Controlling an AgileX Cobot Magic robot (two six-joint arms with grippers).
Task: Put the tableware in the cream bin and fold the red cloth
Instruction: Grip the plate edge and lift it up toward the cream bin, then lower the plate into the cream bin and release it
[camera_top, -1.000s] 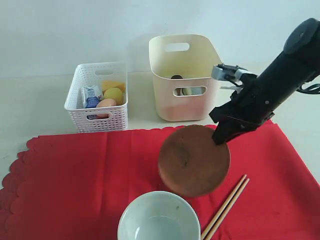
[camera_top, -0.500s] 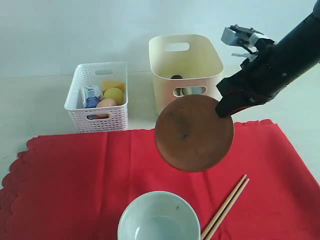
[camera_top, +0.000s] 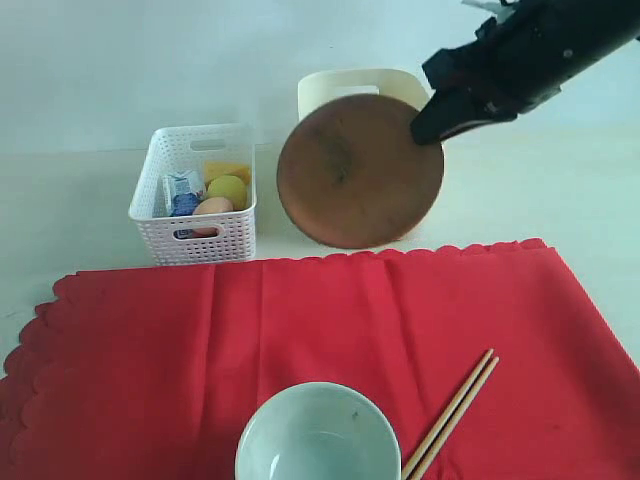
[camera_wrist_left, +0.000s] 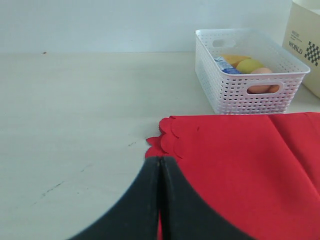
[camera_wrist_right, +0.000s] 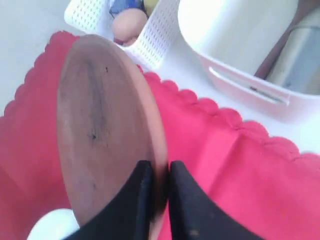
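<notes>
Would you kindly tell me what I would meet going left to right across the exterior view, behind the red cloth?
White lattice basket → round brown plate → right end effector gripping its rim. The cream bin is omitted, being mostly hidden behind the plate.

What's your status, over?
Right gripper shut on round brown plate, raised on edge by cream bin, not yet in. Left gripper shut, empty. Pale green bowl and chopsticks on red cloth. Nothing seen blocking.
</notes>
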